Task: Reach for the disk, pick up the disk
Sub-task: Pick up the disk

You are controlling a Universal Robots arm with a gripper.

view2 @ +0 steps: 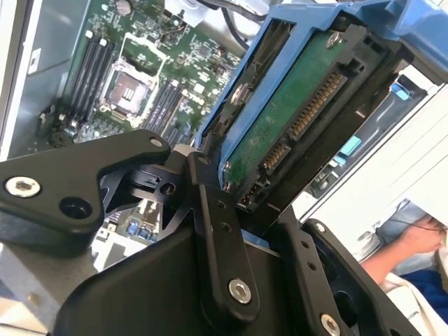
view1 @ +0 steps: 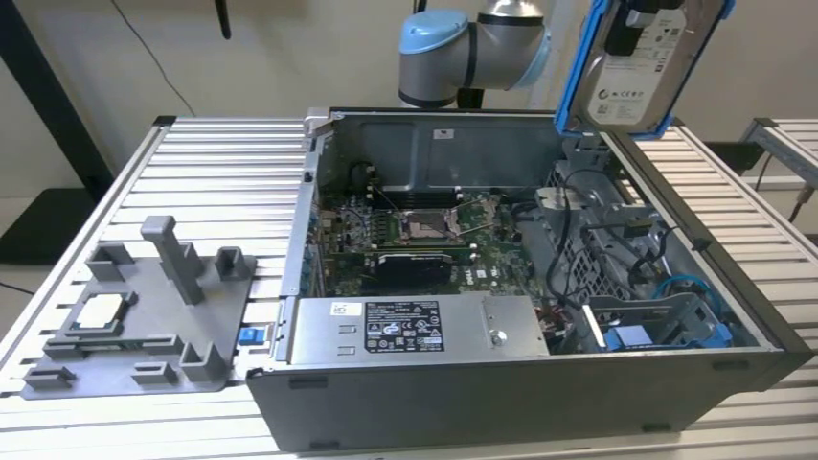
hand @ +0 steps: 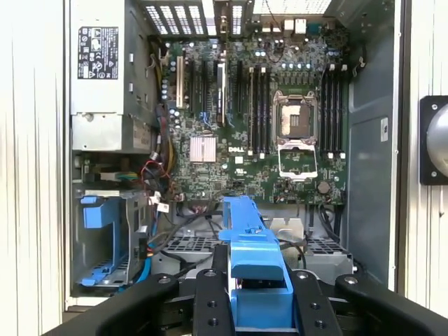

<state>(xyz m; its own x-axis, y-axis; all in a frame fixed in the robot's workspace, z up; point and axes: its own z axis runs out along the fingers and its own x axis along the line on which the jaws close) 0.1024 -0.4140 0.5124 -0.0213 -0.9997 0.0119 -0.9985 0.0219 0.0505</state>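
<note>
Holding the disk [view1: 635,69] high above the open computer case [view1: 511,383], near its back corner at the exterior view's right. Gripper [hand: 260,297] clamped on the disk's blue bracket [view2: 308,42], circuit side showing in the second wrist view.

Open computer case [view1: 511,383]: stands on slatted table [view1: 217,163], toward the exterior view's right. Fixture plate [view1: 141,326]: on the table, just beside the case on the exterior view's left. Chip [view1: 102,311]: lies on the plate. Motherboard [view1: 422,225]: inside the case, on its floor. Power supply box [view1: 416,329]: inside, along the near wall. Disk [view1: 639,62]: held above the case's far right corner, clear of it, between the gripper [hand: 259,294] fingers.
</note>
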